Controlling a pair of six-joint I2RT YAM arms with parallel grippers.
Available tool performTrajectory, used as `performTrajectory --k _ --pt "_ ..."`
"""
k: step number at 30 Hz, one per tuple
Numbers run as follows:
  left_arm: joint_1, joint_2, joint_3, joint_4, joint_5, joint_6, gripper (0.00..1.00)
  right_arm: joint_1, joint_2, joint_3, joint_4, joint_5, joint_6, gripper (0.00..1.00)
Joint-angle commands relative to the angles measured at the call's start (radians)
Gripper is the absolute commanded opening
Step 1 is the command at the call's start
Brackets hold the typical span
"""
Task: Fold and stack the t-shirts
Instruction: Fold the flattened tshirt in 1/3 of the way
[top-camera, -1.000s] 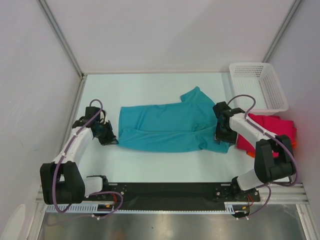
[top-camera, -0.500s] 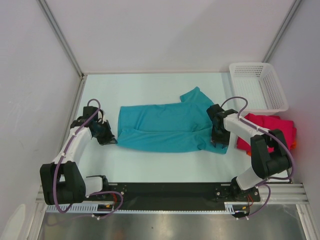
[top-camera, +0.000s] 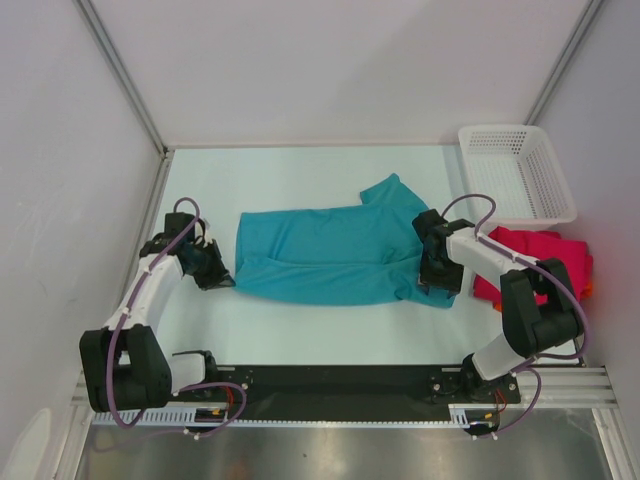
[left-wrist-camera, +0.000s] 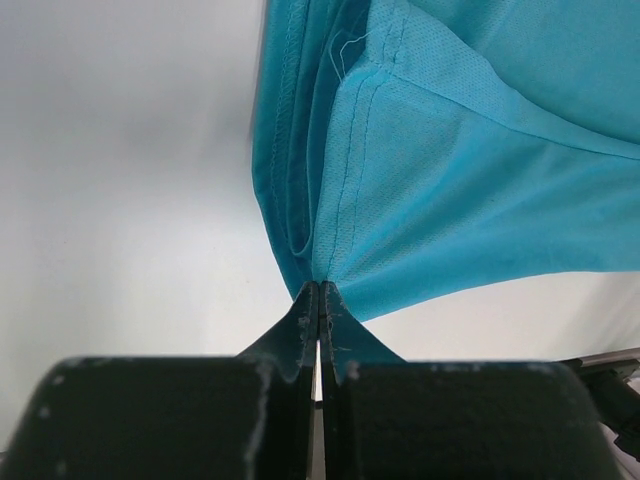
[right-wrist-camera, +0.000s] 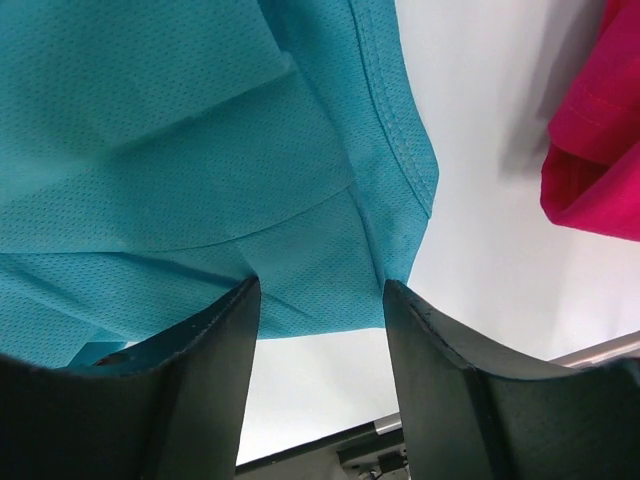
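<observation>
A teal t-shirt (top-camera: 330, 255) lies spread across the middle of the white table, one sleeve pointing to the back. My left gripper (top-camera: 218, 273) is shut on its near left corner; in the left wrist view the fingertips (left-wrist-camera: 319, 292) pinch the teal hem (left-wrist-camera: 420, 190). My right gripper (top-camera: 437, 272) is open over the shirt's right end; in the right wrist view its two fingers (right-wrist-camera: 230, 330) straddle the teal cloth (right-wrist-camera: 200, 170). A crimson-pink t-shirt (top-camera: 545, 262) lies bunched at the right, also in the right wrist view (right-wrist-camera: 598, 140). An orange edge (top-camera: 587, 289) shows beneath it.
A white mesh basket (top-camera: 516, 172) stands at the back right corner. White walls close in the table at the back and both sides. A black rail (top-camera: 340, 378) runs along the near edge between the arm bases.
My right gripper has edged slightly left over the teal shirt's right end. My left gripper has stayed pinched on the corner.
</observation>
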Motion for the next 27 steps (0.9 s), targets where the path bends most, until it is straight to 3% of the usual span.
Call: performTrajectory --k 1,20,23,24,26,27 --pt "0.012 -0.030 0.034 0.007 0.029 0.026 0.00 -0.002 -0.017 -0.006 -0.014 0.028 0.027 0.57" --pt "0.014 -0.012 0.037 0.021 0.041 0.029 0.00 -0.011 0.039 -0.077 0.049 0.015 0.046 0.55" --pt "0.014 -0.007 0.040 0.021 0.041 0.029 0.00 -0.017 0.041 -0.088 0.064 0.000 0.039 0.44" --pt "0.013 -0.009 0.041 0.021 0.039 0.029 0.00 -0.017 0.041 -0.088 0.070 -0.006 0.037 0.30" --pt "0.014 -0.007 0.041 0.021 0.041 0.029 0.00 -0.017 0.035 -0.089 0.073 -0.015 0.037 0.14" --pt "0.016 -0.007 0.041 0.021 0.039 0.029 0.00 -0.019 0.032 -0.089 0.075 -0.014 0.039 0.02"
